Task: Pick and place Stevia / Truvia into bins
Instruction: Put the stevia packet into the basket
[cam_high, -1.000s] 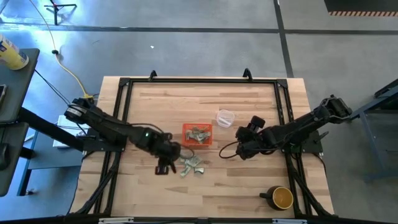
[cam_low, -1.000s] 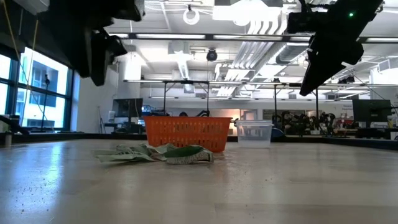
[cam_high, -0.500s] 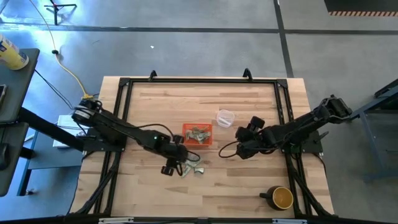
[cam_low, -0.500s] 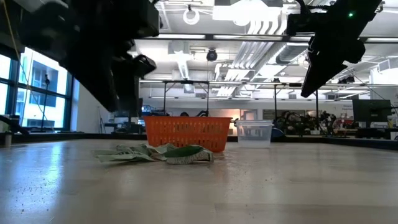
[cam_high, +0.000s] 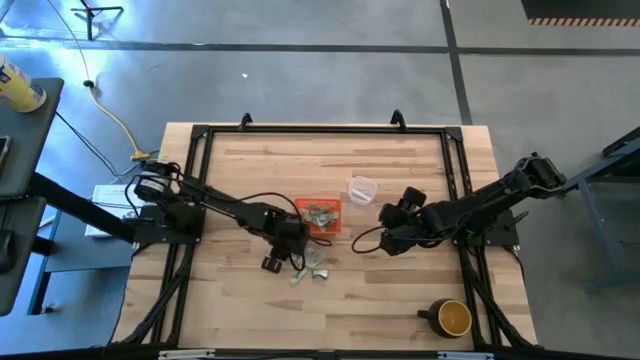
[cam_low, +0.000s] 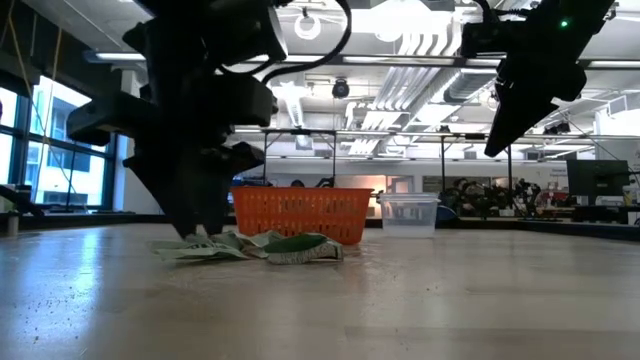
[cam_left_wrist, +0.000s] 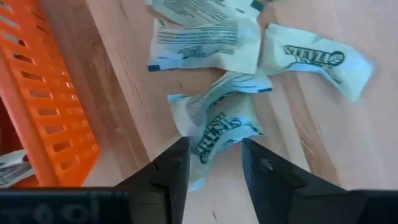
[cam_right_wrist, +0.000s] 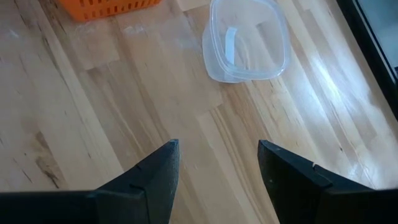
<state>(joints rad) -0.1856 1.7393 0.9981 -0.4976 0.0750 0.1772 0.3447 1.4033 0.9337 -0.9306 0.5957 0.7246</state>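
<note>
The pale wooden table (cam_high: 400, 290), framed by a black metal rail (cam_high: 320, 131), lay bare over most of its near and far halves. The left gripper (cam_left_wrist: 214, 158) stood low over the loose pale green and white paper sachets (cam_high: 310, 262), its dark fingers (cam_left_wrist: 171, 171) spread to either side of one crumpled sachet (cam_left_wrist: 217, 124), not yet closed on it. The heap lay just beside the near wall of the small square orange plastic bin (cam_high: 318, 216), which already held several sachets. The right gripper (cam_right_wrist: 214, 165) hung parted and empty above bare wood, near the clear round plastic cup (cam_right_wrist: 245, 37). A dark mug (cam_high: 447, 317) sat well apart at the near edge
</note>
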